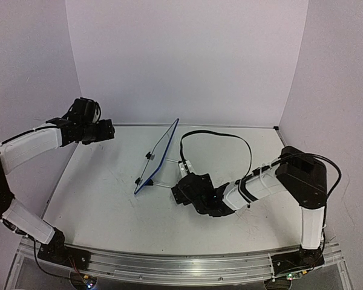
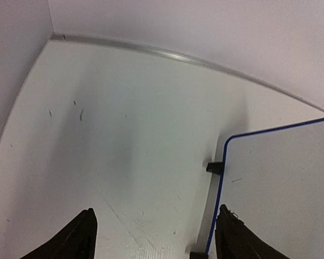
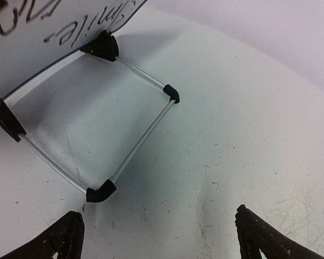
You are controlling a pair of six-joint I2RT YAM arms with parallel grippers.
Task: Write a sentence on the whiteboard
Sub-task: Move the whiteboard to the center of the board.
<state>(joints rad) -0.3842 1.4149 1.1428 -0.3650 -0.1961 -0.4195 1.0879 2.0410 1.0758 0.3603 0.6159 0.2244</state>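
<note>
The whiteboard [image 1: 158, 156], white with a thin blue rim, stands tilted on its wire stand [image 1: 163, 183] mid-table. In the right wrist view the whiteboard [image 3: 38, 38] carries dark handwriting, and its wire stand [image 3: 130, 141] with black corner feet rests on the table. My right gripper [image 1: 180, 192] is low beside the stand, and in its own view the right gripper [image 3: 159, 240] is open over bare table. My left gripper [image 1: 106, 130] hovers high at the back left. In the left wrist view the left gripper [image 2: 156, 237] is open and empty, with the whiteboard [image 2: 281, 183] to its right.
A black cable [image 1: 218, 135] loops over the table behind the right arm. Pale walls close the table at the back and both sides, with a metal strip [image 2: 167, 54] along the far edge. The tabletop [image 1: 103, 193] is scuffed.
</note>
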